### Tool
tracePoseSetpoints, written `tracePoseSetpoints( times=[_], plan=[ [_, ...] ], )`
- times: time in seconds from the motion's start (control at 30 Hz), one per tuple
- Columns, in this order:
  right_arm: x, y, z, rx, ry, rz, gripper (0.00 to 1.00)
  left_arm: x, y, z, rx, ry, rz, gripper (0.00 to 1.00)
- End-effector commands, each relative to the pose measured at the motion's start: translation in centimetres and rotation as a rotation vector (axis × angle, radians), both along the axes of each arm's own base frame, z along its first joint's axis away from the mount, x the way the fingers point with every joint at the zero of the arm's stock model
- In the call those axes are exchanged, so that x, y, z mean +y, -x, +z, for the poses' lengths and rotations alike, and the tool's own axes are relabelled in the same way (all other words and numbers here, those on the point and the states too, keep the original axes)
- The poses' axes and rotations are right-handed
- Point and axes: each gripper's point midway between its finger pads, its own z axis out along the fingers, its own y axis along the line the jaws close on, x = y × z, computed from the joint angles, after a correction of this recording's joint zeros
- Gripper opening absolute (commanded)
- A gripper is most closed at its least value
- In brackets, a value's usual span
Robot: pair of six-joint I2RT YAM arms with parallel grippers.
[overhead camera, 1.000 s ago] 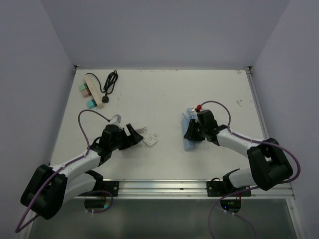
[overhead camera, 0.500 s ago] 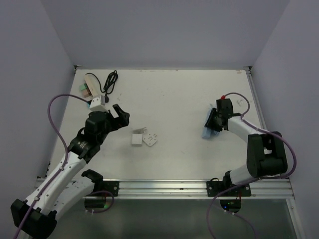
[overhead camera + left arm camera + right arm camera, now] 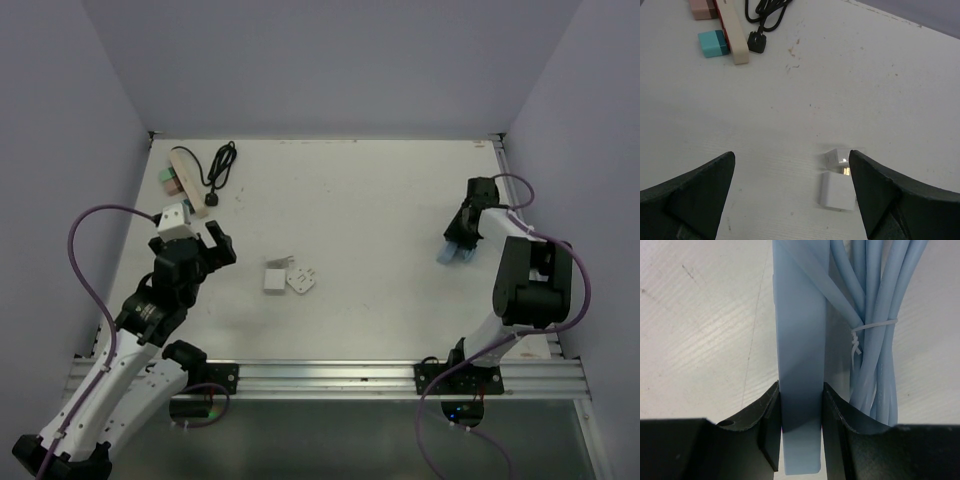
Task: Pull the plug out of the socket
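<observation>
While the right hand (image 3: 800, 390) pinches a blue strip (image 3: 799, 330) at three o'clock, the spread left hand (image 3: 791, 162), if lowered off-centre, could shove the white plug (image 3: 837, 191).

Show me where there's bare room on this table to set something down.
Widest free patch: the middle of the table, between the two white adapters and the blue strip gripped by the right hand, back to the far wall. Crowded: the far left corner, with the beige power strip and black cord, and around the open left hand.
</observation>
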Motion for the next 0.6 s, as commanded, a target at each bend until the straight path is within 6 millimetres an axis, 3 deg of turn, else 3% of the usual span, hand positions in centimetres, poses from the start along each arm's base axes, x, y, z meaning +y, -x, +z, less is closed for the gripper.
tracePoseSetpoints(
  times=[0.0, 0.1, 0.13, 0.2, 0.23, 0.33, 0.57],
  plan=[
    [-1.9, -1.2, 1.3, 0.019, 0.075, -0.004, 0.11, 0.7, -0.1, -0.1, 0.007, -0.048, 0.012, 1.0],
    [-0.8, -2.8, 3.0, -0.04, 0.02, 0.05, 0.31, 0.5, -0.2, -0.4, 0.017, -0.051, 0.003, 1.0],
    [-0.1, -3.2, 3.6, -0.066, -0.006, 0.072, 0.43, 0.5, -0.2, -0.3, 0.016, -0.052, 0.002, 1.0],
    [0.8, -3.9, 5.4, -0.136, -0.046, 0.104, 0.54, 0.5, -0.2, -0.2, 0.011, -0.051, 0.005, 1.0],
    [1.4, -3.9, 5.8, -0.154, -0.071, 0.121, 0.66, 0.6, -0.2, -0.2, 0.008, -0.049, 0.007, 1.0],
    [2.4, -3.6, 7.9, -0.207, -0.101, 0.148, 0.8, 0.8, -0.1, -0.1, 0.004, -0.048, 0.015, 1.0],
    [5.0, -0.6, 12.2, -0.304, -0.123, 0.251, 0.9, 0.8, -0.1, -0.5, 0.018, -0.052, 0.019, 1.0]
  ],
)
